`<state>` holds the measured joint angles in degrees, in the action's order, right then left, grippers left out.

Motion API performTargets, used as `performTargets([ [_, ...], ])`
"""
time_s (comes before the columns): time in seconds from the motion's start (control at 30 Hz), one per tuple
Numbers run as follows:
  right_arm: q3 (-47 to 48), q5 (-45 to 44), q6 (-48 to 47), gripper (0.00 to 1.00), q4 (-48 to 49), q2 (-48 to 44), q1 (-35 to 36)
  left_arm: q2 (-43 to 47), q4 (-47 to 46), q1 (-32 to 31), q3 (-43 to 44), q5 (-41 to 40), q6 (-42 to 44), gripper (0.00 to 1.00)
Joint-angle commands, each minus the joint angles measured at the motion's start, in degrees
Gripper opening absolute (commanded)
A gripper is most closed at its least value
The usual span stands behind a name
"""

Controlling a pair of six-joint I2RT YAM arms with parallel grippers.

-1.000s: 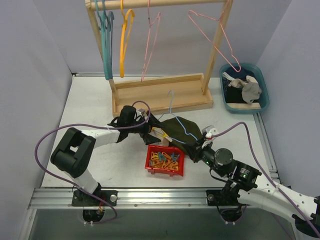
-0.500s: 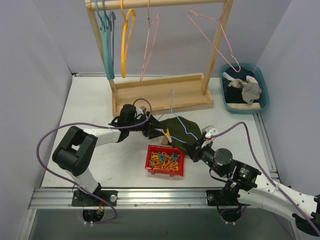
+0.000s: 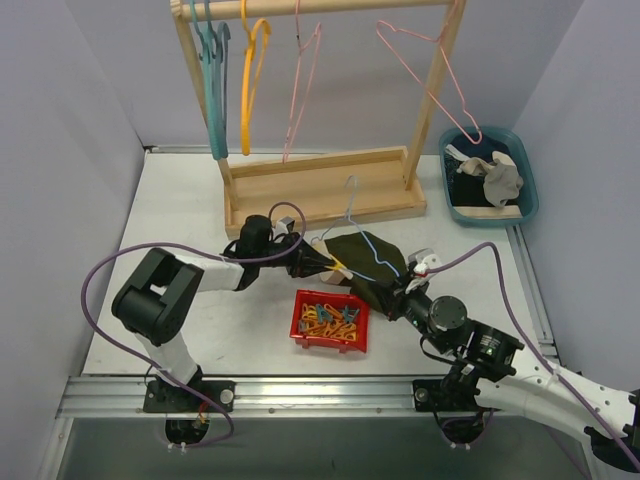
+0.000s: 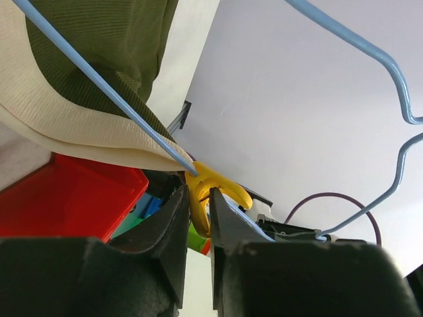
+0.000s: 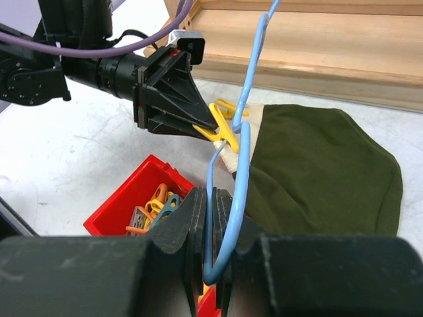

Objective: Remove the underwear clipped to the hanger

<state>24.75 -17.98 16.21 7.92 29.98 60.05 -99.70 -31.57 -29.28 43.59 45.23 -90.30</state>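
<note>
A dark olive underwear brief [image 3: 365,258] with a pale waistband lies on the table, pinned to a light blue wire hanger [image 3: 350,212] by a yellow clip [image 3: 338,268]. My left gripper [image 3: 328,267] comes in from the left and is shut on that yellow clip [image 4: 221,190]; its fingers [image 4: 173,214] pinch the clip's handles. The waistband [image 4: 46,125] and hanger wire [image 4: 99,82] run just above. My right gripper [image 5: 215,221] is shut on the hanger's [image 5: 254,72] bent lower wire, next to the brief [image 5: 317,172].
A red bin [image 3: 330,322] of loose coloured clips sits just below the brief. Behind stands a wooden rack [image 3: 320,188] hung with several hangers. A teal basket [image 3: 487,180] at the right holds other clothes.
My left gripper has gone from wide open to shut on the yellow clip. The hanger and brief have shifted slightly right.
</note>
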Motion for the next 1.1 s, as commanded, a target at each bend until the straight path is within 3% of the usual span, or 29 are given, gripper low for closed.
performTargets([
  [0.0,2.6,-5.0,0.3,0.00,3.0,-1.6,0.3,1.9,-4.9,-0.4,-1.7,1.0,-0.1,0.15],
  [0.17,2.9,-10.1,3.1,0.00,2.7,-1.9,0.3,3.5,-8.5,-1.0,-4.8,-0.9,0.0,0.10],
  [0.33,4.7,-14.9,12.7,0.00,1.2,1.7,0.3,6.7,-9.6,-1.4,-5.5,-5.1,4.2,0.10],
  [0.7,5.9,-19.3,36.7,0.00,-14.8,5.9,0.4,10.3,-10.9,-1.5,-6.2,-11.0,10.8,0.10],
  [0.73,6.0,-19.3,38.3,0.07,-18.3,5.7,0.4,10.6,-10.8,-1.5,-6.3,-11.2,11.4,0.10],
  [0.77,6.4,-18.7,39.1,0.30,-19.7,5.5,0.4,11.1,-10.8,-1.5,-6.8,-11.4,11.6,0.10],
  [0.83,7.1,-17.5,42.6,0.51,-23.2,5.4,0.4,11.7,-10.7,-1.5,-7.1,-11.9,12.5,0.10],
  [0.87,8.1,-17.0,43.0,0.66,-26.2,5.6,0.4,11.8,-9.9,-1.5,-7.2,-12.0,12.9,0.10],
  [0.97,10.6,-16.7,46.0,0.81,-34.0,7.2,0.4,12.2,-9.0,-1.4,-6.9,-12.1,13.9,0.10],
  [1.07,14.5,-17.5,48.1,0.83,-41.1,9.5,0.4,11.7,-8.4,-1.5,-6.3,-11.7,14.5,0.10],
])
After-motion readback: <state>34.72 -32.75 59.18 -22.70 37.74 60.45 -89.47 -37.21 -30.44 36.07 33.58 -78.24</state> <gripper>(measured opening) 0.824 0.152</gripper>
